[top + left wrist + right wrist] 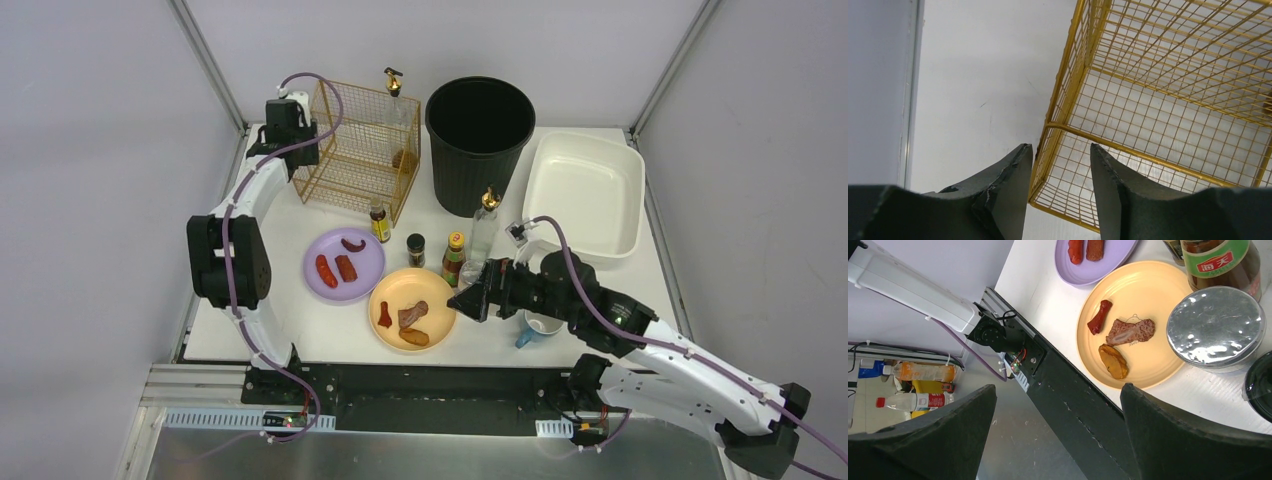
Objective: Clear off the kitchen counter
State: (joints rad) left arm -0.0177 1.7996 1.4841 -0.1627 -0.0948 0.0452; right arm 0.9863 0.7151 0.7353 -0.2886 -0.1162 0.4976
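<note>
Clearing barely begun: the tabletop (300, 335) ahead of both arms carries a purple plate (366, 247), yellow plate (441, 291), bottles (454, 258) and cup (540, 326); left hand (1060, 155) narrowly straddles the wire basket (1168, 100) rim, unclamped; right hand (1058, 390) wide, empty.

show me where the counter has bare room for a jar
Bare: the front left of the white counter, between the round purple plate, the left arm and the black front rail. Crowded: the middle, where small bottles stand between the round yellow plate, the tall black bin and the right gripper.
</note>
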